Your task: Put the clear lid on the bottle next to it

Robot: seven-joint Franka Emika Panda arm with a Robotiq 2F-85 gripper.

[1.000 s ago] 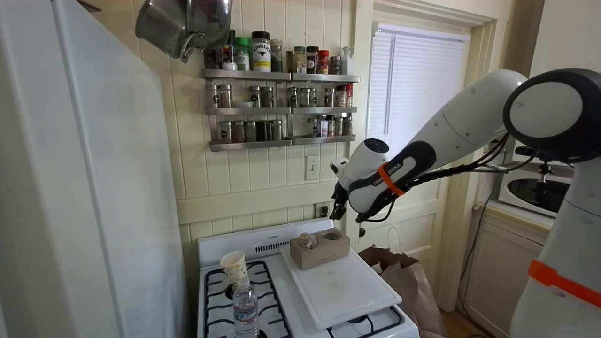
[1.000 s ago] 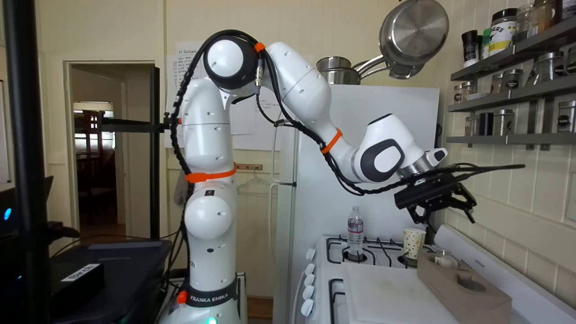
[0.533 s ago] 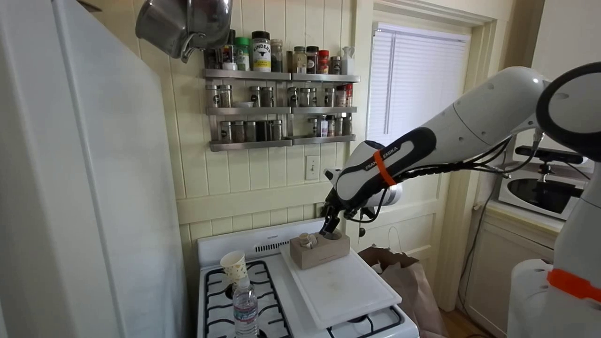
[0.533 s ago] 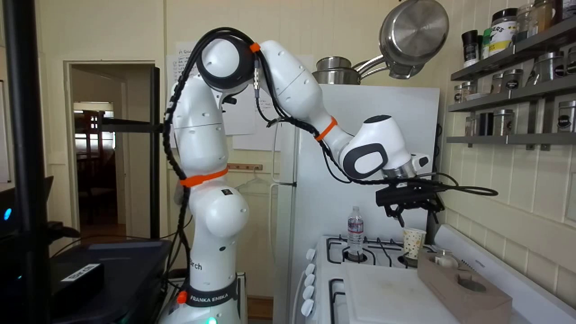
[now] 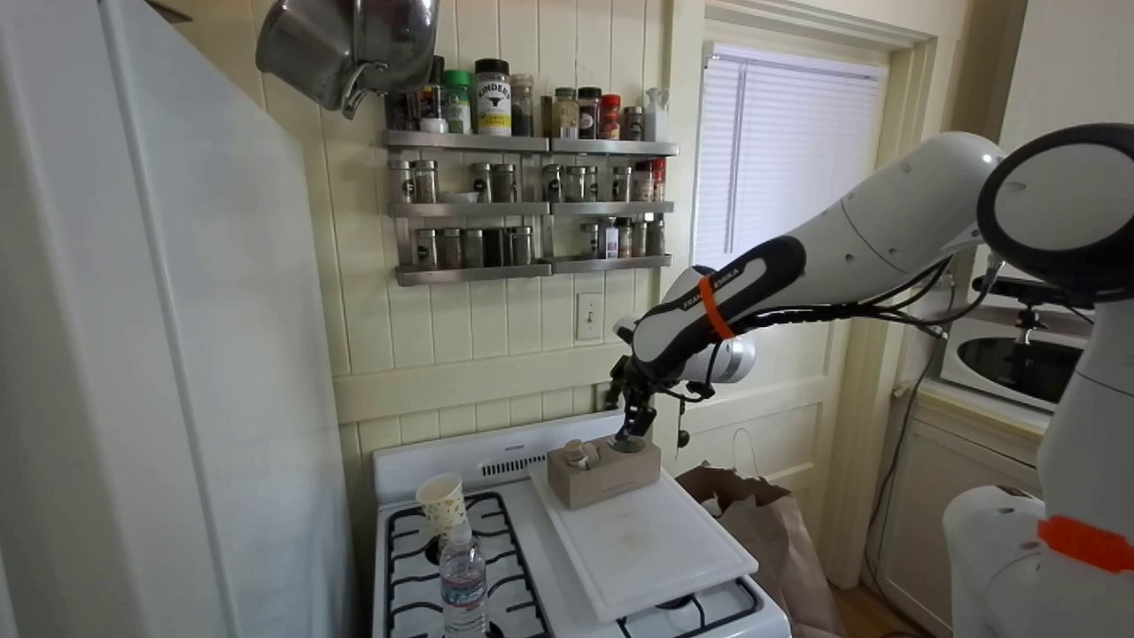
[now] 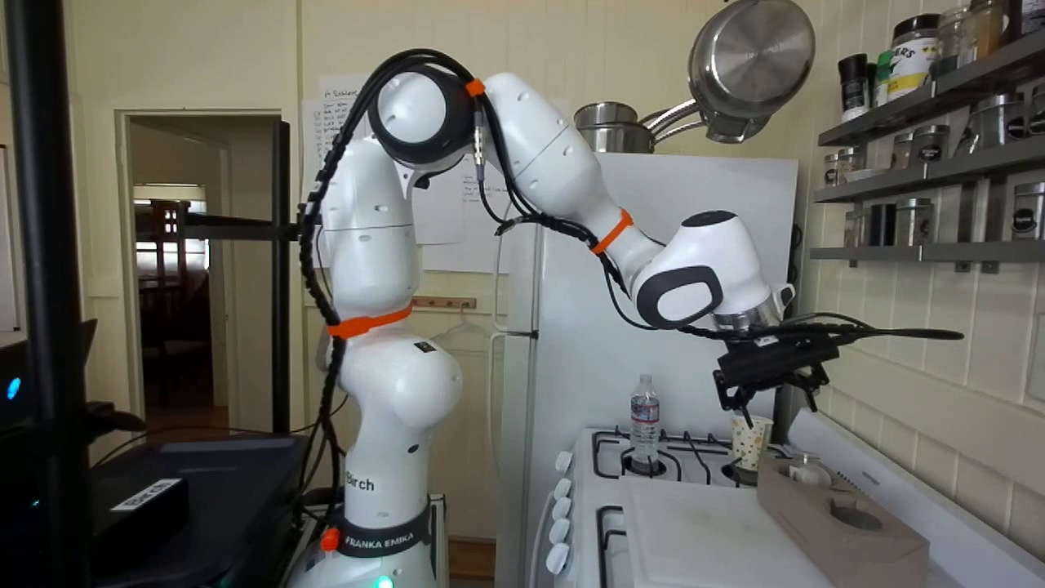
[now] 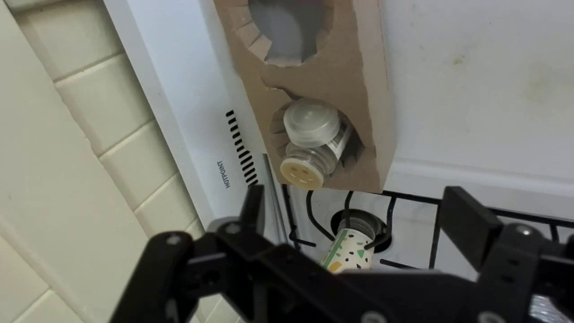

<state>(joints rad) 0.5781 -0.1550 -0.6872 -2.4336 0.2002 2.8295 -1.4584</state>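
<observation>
Gripper (image 7: 360,215) with jaws spread wide, raised above the white stove tabletop (image 5: 547,558) in both exterior views, pointing down
Clear lid (image 7: 311,122) in the wrist view: at the end hollow of a cardboard box (image 7: 341,80), overlapping the body of a small bottle (image 7: 319,160), just beside its tan holed top; touching or only close, hard to say
Small bottle tilted in that same hollow, clear neck showing, strip of barcoded label visible past the lid
Cardboard box on a white board (image 5: 656,549), near the stove's back panel (image 7: 197,112); second round opening beside the first hollow
Patterned paper cup (image 6: 749,443) and water bottle (image 6: 645,418) upright over the burner grate (image 7: 436,233), apart from each other
Spice shelves (image 5: 523,209) on the cream wall (image 5: 496,323)
</observation>
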